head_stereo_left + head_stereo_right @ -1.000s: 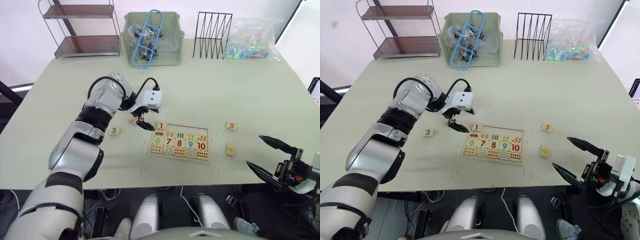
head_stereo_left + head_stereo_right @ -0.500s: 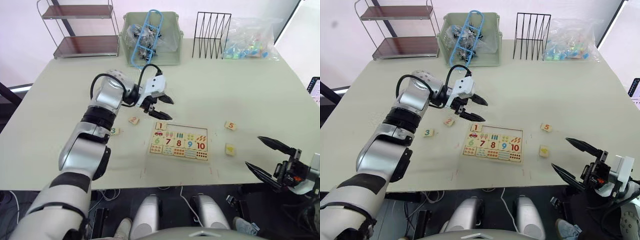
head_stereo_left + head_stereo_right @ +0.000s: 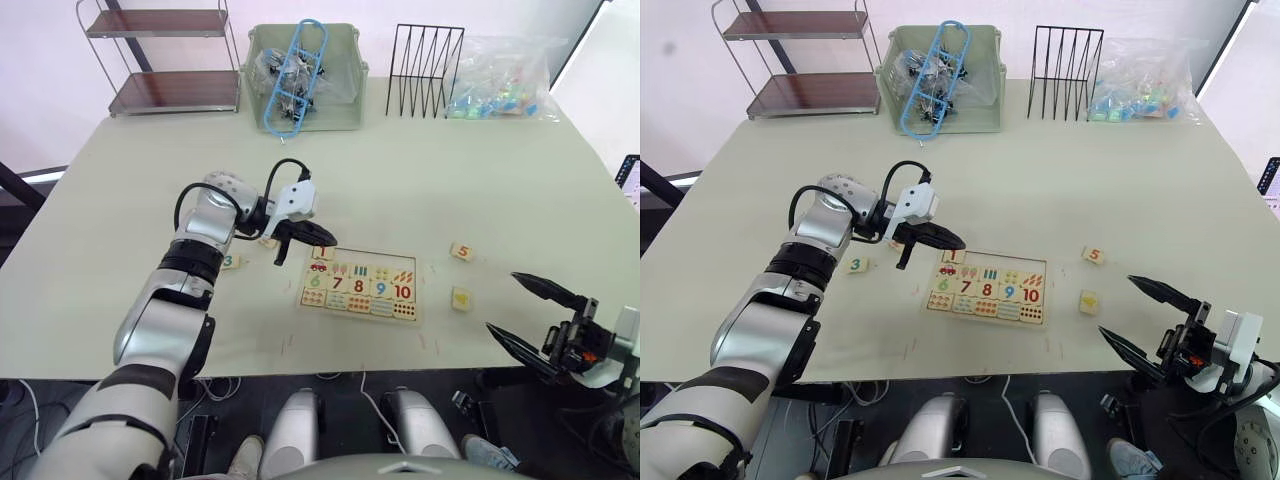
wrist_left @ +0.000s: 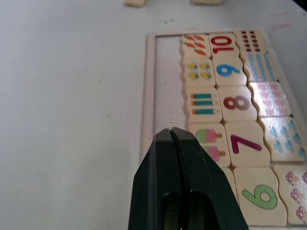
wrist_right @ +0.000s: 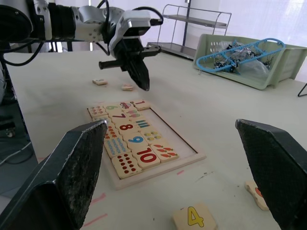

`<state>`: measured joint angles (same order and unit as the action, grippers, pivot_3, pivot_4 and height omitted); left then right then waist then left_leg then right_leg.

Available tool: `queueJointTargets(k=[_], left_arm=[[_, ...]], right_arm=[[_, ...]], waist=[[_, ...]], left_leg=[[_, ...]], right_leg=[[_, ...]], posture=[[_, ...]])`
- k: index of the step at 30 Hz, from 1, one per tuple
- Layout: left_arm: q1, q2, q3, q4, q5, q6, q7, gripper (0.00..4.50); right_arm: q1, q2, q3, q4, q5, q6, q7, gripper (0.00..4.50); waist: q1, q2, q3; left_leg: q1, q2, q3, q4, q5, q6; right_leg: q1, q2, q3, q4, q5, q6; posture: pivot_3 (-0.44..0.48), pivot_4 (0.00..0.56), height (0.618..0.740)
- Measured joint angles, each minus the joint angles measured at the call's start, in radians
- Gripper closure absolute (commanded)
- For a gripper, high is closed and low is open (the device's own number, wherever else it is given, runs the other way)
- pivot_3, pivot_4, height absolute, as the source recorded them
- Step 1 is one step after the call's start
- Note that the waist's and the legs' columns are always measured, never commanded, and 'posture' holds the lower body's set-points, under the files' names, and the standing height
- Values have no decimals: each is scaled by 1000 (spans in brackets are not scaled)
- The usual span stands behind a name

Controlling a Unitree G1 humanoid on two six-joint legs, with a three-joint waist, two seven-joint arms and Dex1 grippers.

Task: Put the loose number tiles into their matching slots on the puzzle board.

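Left gripper (image 3: pixel 303 247): we log it over the far left corner of the puzzle board (image 4: pixel 149 96). Its two black fingers are shut and nothing is between them.

Right gripper (image 3: pixel 503 302): well off the board's right end, near the table edge. Its fingers are wide apart and it is empty.

Puzzle board: it lies flat on the table, and the rows 6 to 10 and the picture pieces are filled.

Slots (image 3: pixel 375 259): the row along the board's far edge. The leftmost holds the red 1 tile (image 3: pixel 323 252); the rest look bare.

Loose number tiles:
- orange 2 tile (image 5: pixel 127 87): on the table just left of the board, by the left gripper's fingers.
- green 3 tile (image 3: pixel 231 262): farther left of the board.
- orange 5 tile (image 3: pixel 461 251): right of the board, level with its far edge.
- yellow 4 tile (image 3: pixel 461 298): right of the board, level with its near edge.

Step in hand, by our reading: one tile is seated and four remain, with the left gripper placed to go for the 2.

Next move: we judge it calls for opening the fingers, lowering them astride the 2 and pinching its edges. The tile then needs carrying to the slot beside the 1 and setting down square, so that it drops in rather than riding the rim.
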<state>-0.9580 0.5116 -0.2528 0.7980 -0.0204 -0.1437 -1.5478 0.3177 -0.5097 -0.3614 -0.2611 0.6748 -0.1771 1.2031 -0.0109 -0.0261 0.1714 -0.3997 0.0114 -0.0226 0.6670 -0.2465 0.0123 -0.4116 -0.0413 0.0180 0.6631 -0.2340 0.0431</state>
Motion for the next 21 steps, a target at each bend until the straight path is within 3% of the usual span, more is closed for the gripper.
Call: queueJointTargets(k=[21], left_arm=[[-22, -1, -13, 186, 100, -166, 69, 4472]], right_arm=[[-6, -1, 0, 0, 0, 0, -8, 0]], waist=[[0, 0, 0]], left_leg=[[1, 0, -1, 0, 0, 0]], right_leg=[[2, 0, -1, 0, 0, 0]], posture=[[0, 150, 740]])
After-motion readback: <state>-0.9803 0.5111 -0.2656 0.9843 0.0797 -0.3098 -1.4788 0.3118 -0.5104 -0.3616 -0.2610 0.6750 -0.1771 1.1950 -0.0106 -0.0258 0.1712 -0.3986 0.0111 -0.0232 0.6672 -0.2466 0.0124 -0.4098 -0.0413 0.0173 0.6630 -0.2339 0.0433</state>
